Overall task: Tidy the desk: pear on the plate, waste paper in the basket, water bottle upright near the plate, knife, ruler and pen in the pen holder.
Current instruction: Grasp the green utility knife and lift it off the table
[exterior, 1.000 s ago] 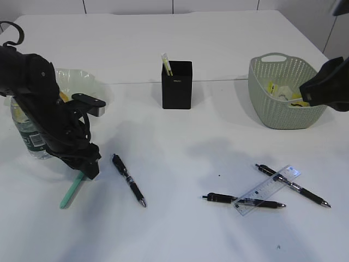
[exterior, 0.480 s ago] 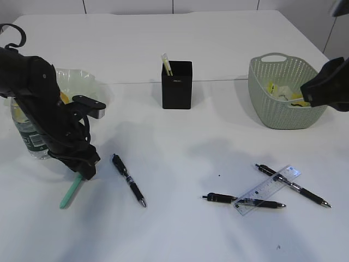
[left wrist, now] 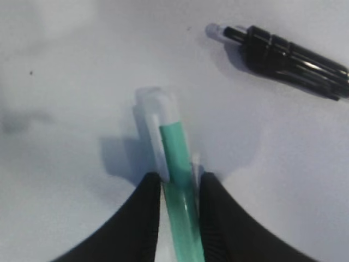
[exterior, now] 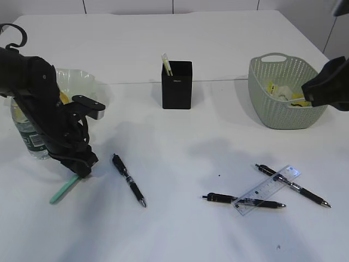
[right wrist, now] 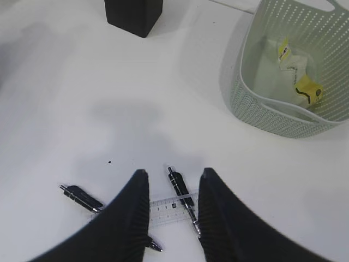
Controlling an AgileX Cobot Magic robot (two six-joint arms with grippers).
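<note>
My left gripper is down on the desk, shut on the slim green knife, with a finger pressed to each side of its handle. A black pen lies just to its right. My right gripper hangs open and empty above the clear ruler, which lies across two more pens. The black pen holder stands mid-desk. The water bottle stands upright beside the plate. The pear is mostly hidden behind my left arm.
The grey-green basket at the right holds the waste paper. A pale stick pokes out of the pen holder. Bare desk lies between the left pen and the ruler group.
My left gripper's fingers have closed onto the green knife. The knife's free end has swung a little to the left. The right arm has not moved.
</note>
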